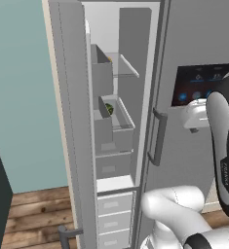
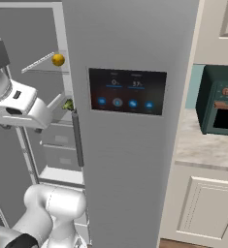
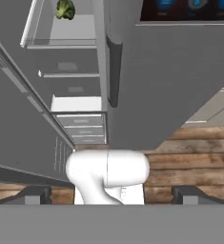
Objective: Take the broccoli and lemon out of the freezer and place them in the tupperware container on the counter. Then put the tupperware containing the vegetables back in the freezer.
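Observation:
The freezer stands with its left door swung open and its right door closed. The broccoli lies on a middle shelf inside, also seen as broccoli and broccoli. One shelf higher sits the lemon. My gripper is open with nothing between its fingers. It hangs in front of the freezer opening, well short of the broccoli and pointing down past the drawers. The tupperware container is out of view.
The open left door with its grey bins juts towards me on the left. A dark green toaster oven stands on the counter right of the freezer. Wooden floor lies below.

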Controlling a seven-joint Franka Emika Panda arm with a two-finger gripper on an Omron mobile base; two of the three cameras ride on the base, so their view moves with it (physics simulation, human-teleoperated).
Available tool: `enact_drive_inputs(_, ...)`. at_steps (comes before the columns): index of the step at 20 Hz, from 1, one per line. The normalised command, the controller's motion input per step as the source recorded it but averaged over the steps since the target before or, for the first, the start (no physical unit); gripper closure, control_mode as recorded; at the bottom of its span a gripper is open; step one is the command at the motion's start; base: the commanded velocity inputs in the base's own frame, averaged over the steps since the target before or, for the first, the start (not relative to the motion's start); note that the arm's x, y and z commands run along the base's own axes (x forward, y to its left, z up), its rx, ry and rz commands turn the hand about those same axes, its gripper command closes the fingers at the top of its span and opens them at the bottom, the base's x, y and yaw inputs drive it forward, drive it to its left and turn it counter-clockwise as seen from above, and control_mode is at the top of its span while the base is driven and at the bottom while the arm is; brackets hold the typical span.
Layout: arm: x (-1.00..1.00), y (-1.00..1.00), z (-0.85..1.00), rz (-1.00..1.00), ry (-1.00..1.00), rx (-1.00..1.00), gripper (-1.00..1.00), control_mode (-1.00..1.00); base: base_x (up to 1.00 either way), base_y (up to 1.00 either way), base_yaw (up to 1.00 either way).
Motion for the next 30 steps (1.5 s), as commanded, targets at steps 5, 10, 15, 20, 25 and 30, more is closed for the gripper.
enact_drive_inputs(5, 0.00, 0.00, 0.00, 0.00, 0.00, 0.00, -1.00, 1.00, 0.13, 0.01, 0.00)
enact_drive_inputs(10, 0.00, 0.00, 0.00, 0.00, 0.00, 0.00, -1.00, 1.00, 0.74, 0.10, 0.00)
enact_drive_inputs(15, 0.00, 0.00, 0.00, 0.00, 0.00, 0.00, -1.00, 1.00, 0.49, 0.10, 0.00)
enact_drive_inputs(20, 0.00, 0.00, 0.00, 0.00, 0.00, 0.00, -1.00, 1.00, -0.32, 0.39, 0.00)
enact_drive_inputs(25, 0.00, 0.00, 0.00, 0.00, 0.00, 0.00, -1.00, 1.00, -0.04, 0.43, 0.00)
enact_drive_inputs(30, 0.00, 0.00, 0.00, 0.00, 0.00, 0.00, -1.00, 1.00, 0.09, 0.05, 0.00)
